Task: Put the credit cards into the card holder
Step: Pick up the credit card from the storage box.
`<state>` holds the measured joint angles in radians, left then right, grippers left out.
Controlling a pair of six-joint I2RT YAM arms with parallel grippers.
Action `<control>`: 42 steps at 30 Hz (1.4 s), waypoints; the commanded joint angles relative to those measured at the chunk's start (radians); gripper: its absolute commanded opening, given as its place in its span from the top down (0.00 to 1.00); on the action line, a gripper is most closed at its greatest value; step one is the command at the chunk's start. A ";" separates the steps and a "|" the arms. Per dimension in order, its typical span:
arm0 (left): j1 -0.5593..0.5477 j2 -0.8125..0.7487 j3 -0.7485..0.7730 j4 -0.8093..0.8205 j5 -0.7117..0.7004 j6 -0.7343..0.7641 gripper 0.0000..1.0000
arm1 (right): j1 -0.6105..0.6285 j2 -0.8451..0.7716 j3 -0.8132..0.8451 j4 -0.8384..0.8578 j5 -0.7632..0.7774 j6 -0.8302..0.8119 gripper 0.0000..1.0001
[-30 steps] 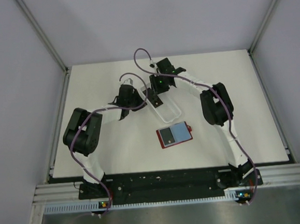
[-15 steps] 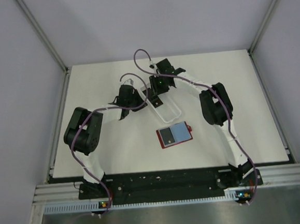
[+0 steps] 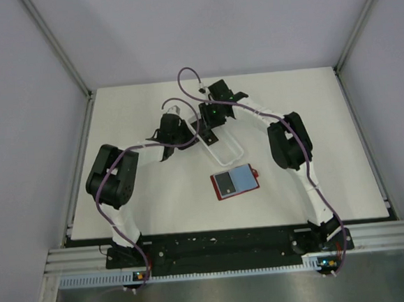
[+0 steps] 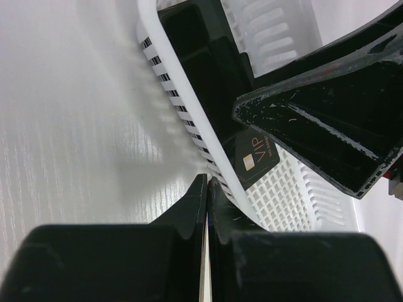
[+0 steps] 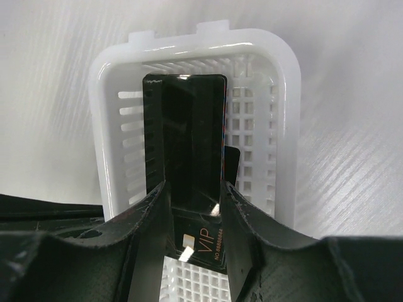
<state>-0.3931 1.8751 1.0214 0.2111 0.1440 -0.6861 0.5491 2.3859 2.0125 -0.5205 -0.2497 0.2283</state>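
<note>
Inside the white tray, the right gripper was part open around a black credit card. The left gripper sat clenched, empty, just beside the tray's outer wall. The card holder lay open near the tray.

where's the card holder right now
In the top view the card holder lies open mid-table, just on the near side of the white tray.

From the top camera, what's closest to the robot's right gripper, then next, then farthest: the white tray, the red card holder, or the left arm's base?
From the right gripper, part open around a credit card:
1. white tray, right under it, toward the back.
2. red card holder, open mid-table, nearer the bases.
3. left arm's base, near edge, left side.
</note>
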 commanded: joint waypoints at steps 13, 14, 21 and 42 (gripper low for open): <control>0.010 0.030 0.039 0.043 0.023 -0.003 1.00 | 0.015 -0.010 0.020 0.046 -0.129 -0.012 0.63; 0.010 0.032 0.039 0.045 0.025 -0.003 1.00 | 0.017 -0.014 0.014 0.053 -0.129 -0.012 0.63; 0.013 0.039 0.040 0.045 0.031 -0.007 1.00 | 0.015 -0.036 -0.011 0.074 -0.158 -0.007 0.63; 0.014 0.048 0.040 0.044 0.040 -0.009 1.00 | 0.017 -0.088 -0.090 0.157 -0.184 0.011 0.72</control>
<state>-0.3801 1.9186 1.0279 0.2066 0.1680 -0.6861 0.5468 2.3753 1.9373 -0.3965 -0.3729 0.2295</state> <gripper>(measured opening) 0.025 0.295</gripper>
